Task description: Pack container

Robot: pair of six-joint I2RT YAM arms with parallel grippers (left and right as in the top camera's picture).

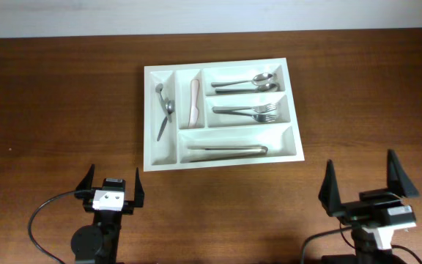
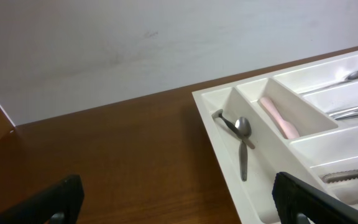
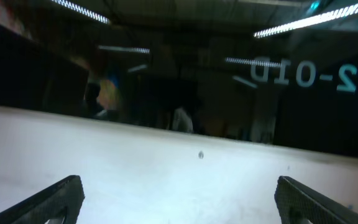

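Two sets of fingers stand wide apart and hold nothing: the left fingers (image 1: pixel 89 180) at the lower left of the overhead view and the right fingers (image 1: pixel 328 191) at the lower right. Both are low in the frame and well apart from the container (image 1: pixel 164 152), which lies flat on the worktop (image 1: pixel 50 95) just above the centre, its long side running left to right.

Every compartment holds something. Small spoons (image 1: pixel 165 110) lie in the far left upright slot, and a pink-handled piece (image 1: pixel 194 103) in the one beside it. In the long slots, larger spoons (image 1: pixel 247 83) are at the top, forks (image 1: pixel 249 111) in the middle, and one long steel piece (image 1: pixel 226 150), whose kind I cannot make out, at the bottom. The left wrist view shows the tray's far left corner in its right half; the right wrist view shows only a pale wall and dark glass.

No loose cutlery shows on the worktop in the overhead view, so the packing looks finished, or very nearly. The next move likely asks for little: keep both arms clear of the tray. If any piece is left, it lies out of view and must be found first.
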